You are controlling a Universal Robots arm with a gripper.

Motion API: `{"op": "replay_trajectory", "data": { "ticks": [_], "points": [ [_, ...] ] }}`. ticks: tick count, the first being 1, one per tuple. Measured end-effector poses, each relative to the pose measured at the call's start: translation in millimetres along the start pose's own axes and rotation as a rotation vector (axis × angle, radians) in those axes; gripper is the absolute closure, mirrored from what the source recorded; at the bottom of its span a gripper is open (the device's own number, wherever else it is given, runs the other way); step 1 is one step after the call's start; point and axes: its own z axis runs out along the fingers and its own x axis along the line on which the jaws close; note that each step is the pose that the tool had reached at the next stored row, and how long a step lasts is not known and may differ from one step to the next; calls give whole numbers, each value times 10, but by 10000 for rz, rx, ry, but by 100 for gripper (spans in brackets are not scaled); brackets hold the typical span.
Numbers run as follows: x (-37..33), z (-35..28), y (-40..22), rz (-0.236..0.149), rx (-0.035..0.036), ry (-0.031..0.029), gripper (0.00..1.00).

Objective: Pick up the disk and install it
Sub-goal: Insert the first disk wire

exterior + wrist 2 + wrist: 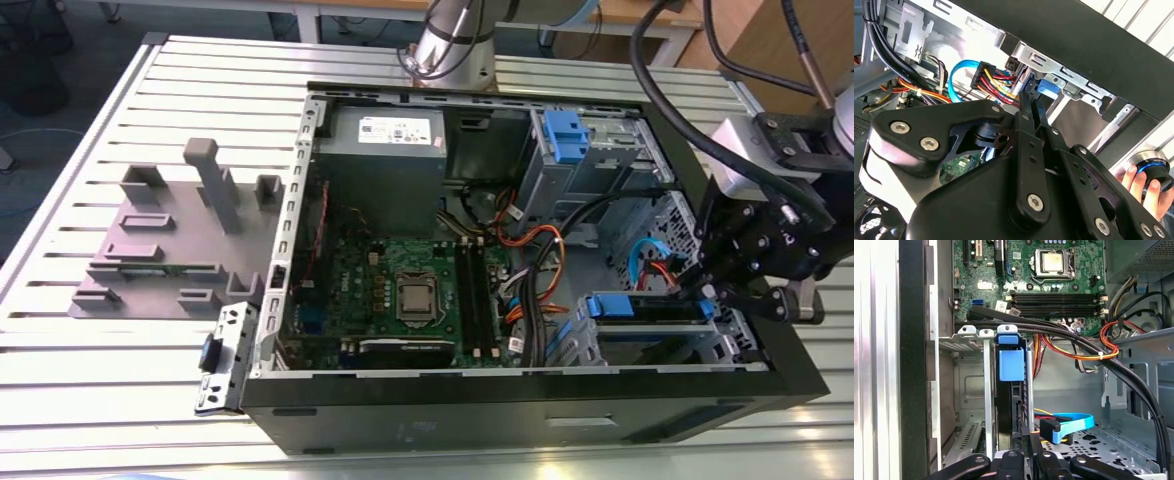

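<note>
The black claw is reaching into an open computer case lying on its side on a slatted tabletop, its fingers clenched on the edge of the disk. The disk, framed in blue rails, is standing edge-on in the grey metal drive bay at the case's lower corner, apparently so it can slide along the bay's guides. Beside it, a blue data cable is lying loose. A grey slotted holder is sitting on the tabletop, well apart.
</note>
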Motion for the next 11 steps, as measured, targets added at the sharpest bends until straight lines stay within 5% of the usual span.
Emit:
{"op": "replay_trajectory", "data": {
  "ticks": [11],
  "points": [
    [0, -31, -2, 0, 0, -2, 83]
  ]
}}
